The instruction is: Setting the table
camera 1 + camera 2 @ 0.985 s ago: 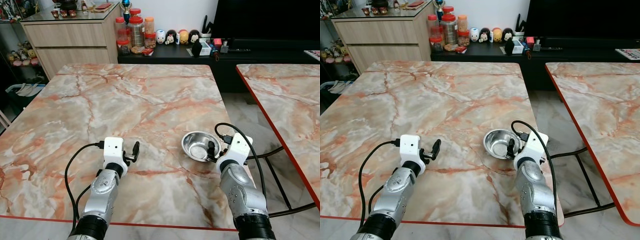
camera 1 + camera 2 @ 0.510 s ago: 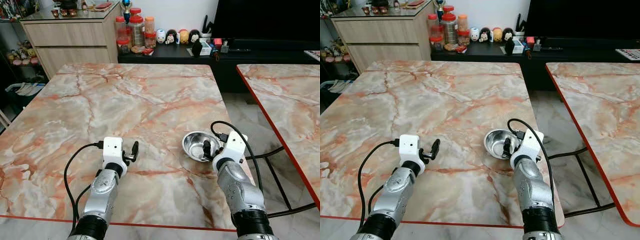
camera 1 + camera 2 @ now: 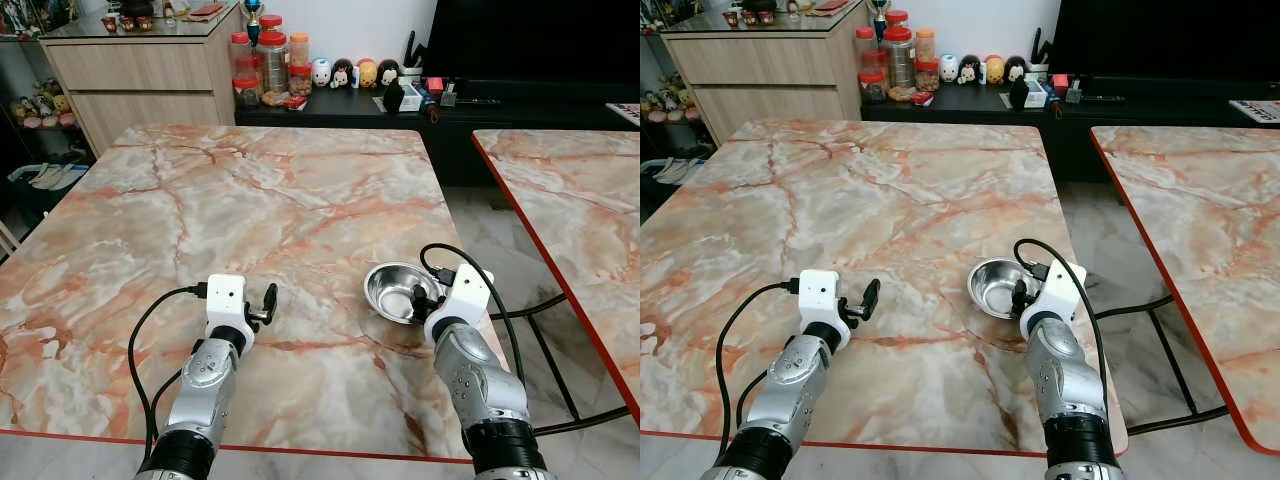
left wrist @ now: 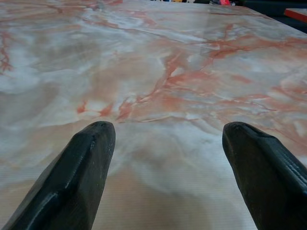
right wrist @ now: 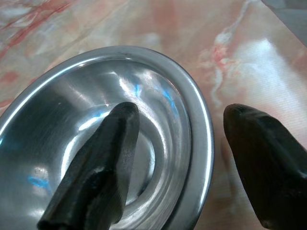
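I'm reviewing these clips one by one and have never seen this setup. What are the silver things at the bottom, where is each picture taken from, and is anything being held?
The silver things are a humanoid robot's two arms. The two wide pictures come from cameras on its head, looking down at a marble table. The close-ups come from cameras on each wrist, looking along that arm's two black fingers. A steel bowl sits on the table. The right gripper is open, one finger inside the bowl and one outside its rim, so nothing is gripped yet. The left gripper hovers open over bare marble. Jars stand on a cabinet behind.
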Available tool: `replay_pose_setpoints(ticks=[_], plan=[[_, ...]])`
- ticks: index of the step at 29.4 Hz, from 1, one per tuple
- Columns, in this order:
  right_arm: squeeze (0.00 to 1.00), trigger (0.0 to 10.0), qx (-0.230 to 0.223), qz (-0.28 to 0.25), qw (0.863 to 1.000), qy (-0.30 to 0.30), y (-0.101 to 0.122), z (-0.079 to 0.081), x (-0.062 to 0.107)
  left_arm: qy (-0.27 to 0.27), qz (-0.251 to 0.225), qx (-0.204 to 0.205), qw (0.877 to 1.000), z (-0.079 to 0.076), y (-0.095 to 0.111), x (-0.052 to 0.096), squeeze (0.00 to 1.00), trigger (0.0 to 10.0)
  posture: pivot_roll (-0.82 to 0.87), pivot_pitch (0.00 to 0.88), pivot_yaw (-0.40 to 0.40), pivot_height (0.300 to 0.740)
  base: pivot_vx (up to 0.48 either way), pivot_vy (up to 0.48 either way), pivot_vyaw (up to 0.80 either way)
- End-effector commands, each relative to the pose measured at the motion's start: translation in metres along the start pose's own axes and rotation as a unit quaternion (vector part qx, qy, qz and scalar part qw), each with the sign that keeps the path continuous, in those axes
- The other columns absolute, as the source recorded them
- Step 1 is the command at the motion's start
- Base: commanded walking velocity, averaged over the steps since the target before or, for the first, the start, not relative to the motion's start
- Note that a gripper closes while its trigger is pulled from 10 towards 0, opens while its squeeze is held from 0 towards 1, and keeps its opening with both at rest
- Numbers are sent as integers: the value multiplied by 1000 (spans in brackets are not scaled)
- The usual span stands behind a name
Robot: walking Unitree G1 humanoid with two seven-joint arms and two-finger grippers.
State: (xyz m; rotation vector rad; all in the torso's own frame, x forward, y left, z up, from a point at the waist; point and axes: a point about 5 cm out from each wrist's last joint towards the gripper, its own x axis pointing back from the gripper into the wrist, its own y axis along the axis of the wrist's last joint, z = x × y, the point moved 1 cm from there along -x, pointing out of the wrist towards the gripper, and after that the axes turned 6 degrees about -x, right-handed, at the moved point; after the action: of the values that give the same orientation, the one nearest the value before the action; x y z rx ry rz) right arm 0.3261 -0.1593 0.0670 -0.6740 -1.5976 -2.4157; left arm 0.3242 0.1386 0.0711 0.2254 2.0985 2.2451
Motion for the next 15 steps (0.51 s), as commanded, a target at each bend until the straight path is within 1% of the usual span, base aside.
replay_pose_setpoints(ticks=[1, 15], plan=[[0, 0, 5, 3, 1000, 9, 2, 6, -1, 3, -8, -4, 1000, 3, 6, -1, 0, 10000, -63, 0, -19, 740, 0, 0, 0], [0, 0, 0, 4, 1000, 14, -1, 9, -2, 3, -7, -8, 1000, 5, 6, -2, 0, 10000, -48, 0, -16, 740, 0, 0, 0]])
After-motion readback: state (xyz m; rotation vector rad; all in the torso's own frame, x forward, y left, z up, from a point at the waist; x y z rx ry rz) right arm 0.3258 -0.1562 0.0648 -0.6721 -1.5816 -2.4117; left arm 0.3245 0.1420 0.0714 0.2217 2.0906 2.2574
